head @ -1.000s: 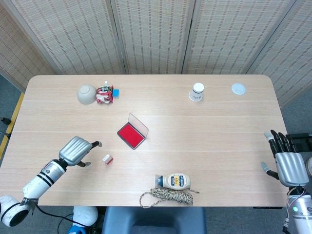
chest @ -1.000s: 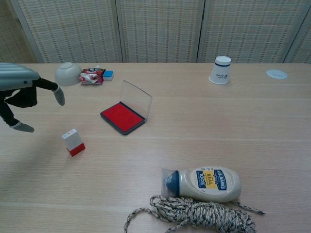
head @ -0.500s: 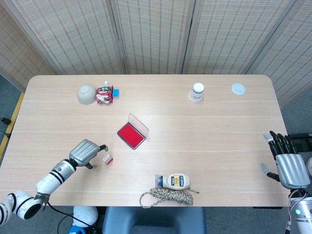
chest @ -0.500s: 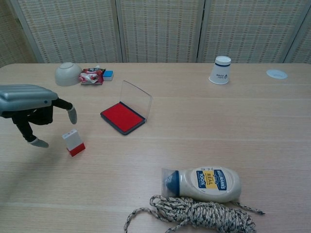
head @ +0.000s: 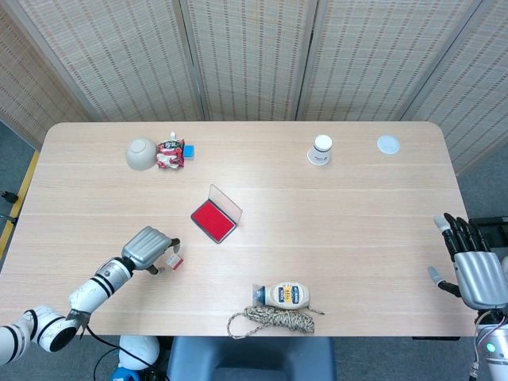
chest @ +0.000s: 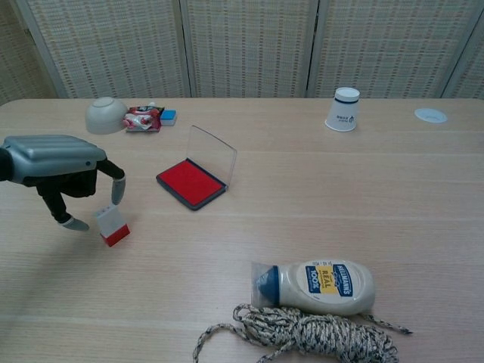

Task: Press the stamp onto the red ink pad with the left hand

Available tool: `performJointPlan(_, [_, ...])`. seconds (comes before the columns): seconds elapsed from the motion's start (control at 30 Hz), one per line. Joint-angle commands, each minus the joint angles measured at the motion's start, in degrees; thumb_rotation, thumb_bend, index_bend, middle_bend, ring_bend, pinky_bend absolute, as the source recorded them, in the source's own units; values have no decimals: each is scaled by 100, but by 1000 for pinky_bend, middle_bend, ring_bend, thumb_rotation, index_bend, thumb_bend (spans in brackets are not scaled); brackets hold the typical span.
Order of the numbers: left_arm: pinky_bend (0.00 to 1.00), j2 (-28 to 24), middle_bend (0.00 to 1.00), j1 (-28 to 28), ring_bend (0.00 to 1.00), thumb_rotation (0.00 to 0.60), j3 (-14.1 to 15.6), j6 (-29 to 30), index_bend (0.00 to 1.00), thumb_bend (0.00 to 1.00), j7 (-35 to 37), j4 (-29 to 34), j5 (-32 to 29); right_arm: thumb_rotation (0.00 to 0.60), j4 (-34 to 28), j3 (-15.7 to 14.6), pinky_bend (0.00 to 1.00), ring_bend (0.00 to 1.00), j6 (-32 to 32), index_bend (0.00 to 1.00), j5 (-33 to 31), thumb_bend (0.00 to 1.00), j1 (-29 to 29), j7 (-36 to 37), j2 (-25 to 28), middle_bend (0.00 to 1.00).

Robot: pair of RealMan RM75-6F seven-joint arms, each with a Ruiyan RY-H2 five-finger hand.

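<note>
The small stamp [head: 175, 259] [chest: 112, 225], white with a red base, stands upright on the table. My left hand [head: 151, 248] [chest: 57, 160] hovers just left of it; a fingertip reaches its top and the thumb hangs to its left, with no firm hold showing. The red ink pad [head: 213, 221] [chest: 190, 182] lies open behind and right of the stamp, its clear lid raised. My right hand [head: 476, 270] hovers at the table's right edge with its fingers spread and nothing in it.
A mayonnaise bottle [head: 287, 295] [chest: 318, 286] lies on its side near the front edge, beside a coil of rope [head: 270, 321] [chest: 302, 336]. At the back stand an upturned bowl [head: 141, 152], a snack packet [head: 170, 153], a paper cup [head: 321, 149] and a round lid [head: 388, 144].
My left hand has moved right and down toward the stamp, from well clear of it to its fingers straddling it. The right hand has barely shifted.
</note>
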State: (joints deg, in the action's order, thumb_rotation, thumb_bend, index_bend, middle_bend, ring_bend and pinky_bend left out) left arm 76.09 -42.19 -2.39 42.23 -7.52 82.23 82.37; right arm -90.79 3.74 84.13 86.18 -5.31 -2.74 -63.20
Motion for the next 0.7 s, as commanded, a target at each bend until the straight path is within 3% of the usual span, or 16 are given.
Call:
performJointPlan(0.03, [704,40,1000,-40,865,600,18,-9,463,237,-29,-47,-10,600,-5,8,0,0,36,0,-3,282,17,10,5,0])
performJointPlan(0.7, [703,182,1000,-215,865,600,107,-41,510,237,-71,-144,-67,600,-22,26,0,0,174,0,0,282,92,35,21,0])
